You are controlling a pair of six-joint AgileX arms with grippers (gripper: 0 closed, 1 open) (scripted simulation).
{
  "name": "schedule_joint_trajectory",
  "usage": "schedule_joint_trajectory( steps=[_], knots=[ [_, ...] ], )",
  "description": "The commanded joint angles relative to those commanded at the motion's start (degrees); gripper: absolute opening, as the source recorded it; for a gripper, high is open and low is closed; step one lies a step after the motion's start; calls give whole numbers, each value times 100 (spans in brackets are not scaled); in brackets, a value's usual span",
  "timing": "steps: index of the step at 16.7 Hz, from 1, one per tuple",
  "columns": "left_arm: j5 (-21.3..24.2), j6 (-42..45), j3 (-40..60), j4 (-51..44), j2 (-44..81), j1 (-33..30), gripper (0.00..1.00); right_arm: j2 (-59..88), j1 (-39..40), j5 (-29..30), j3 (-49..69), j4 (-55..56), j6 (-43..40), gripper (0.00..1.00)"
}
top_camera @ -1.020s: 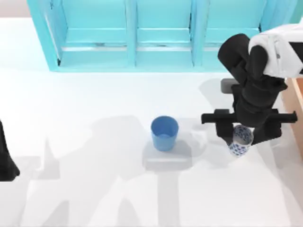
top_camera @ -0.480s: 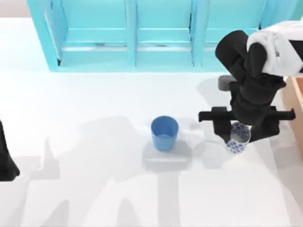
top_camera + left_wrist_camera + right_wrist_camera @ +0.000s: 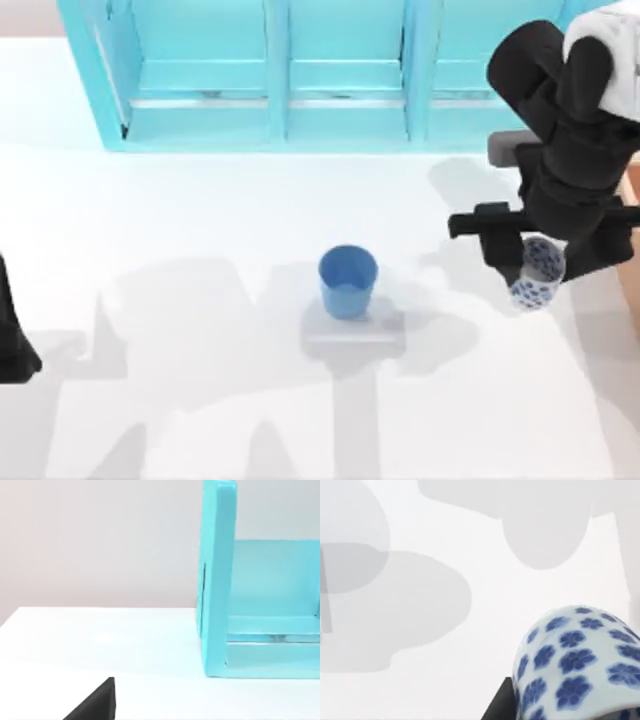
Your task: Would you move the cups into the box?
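Note:
The plain blue cup stands upright on the white table near the middle. The white cup with blue flowers hangs above the table at the right, tilted, and my right gripper is shut on it. From the right wrist the same patterned cup appears close up with white table below it. A tan sliver of the box peeks out at the right edge, mostly hidden behind my right arm. My left arm is parked at the left edge.
A big turquoise shelf unit runs along the back of the table, and its end panel stands close to my left wrist. Open white tabletop lies between the blue cup and the left arm.
My right gripper has carried the patterned cup to the right and slightly back, toward the table's right edge. The blue cup and the left arm have not moved.

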Motion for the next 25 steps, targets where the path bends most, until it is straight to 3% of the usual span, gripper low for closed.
schedule_joint_trajectory(
  steps=[6,14,25],
  knots=[
    [0,0,0,0,0,0,100,-431,-1391,-90,301,-777,-1120,0],
    [0,0,0,0,0,0,100,-569,-1695,-117,271,-911,-1433,0],
    [0,0,0,0,0,0,100,-2461,-4723,-123,-816,-1684,-4504,0]
  ],
)
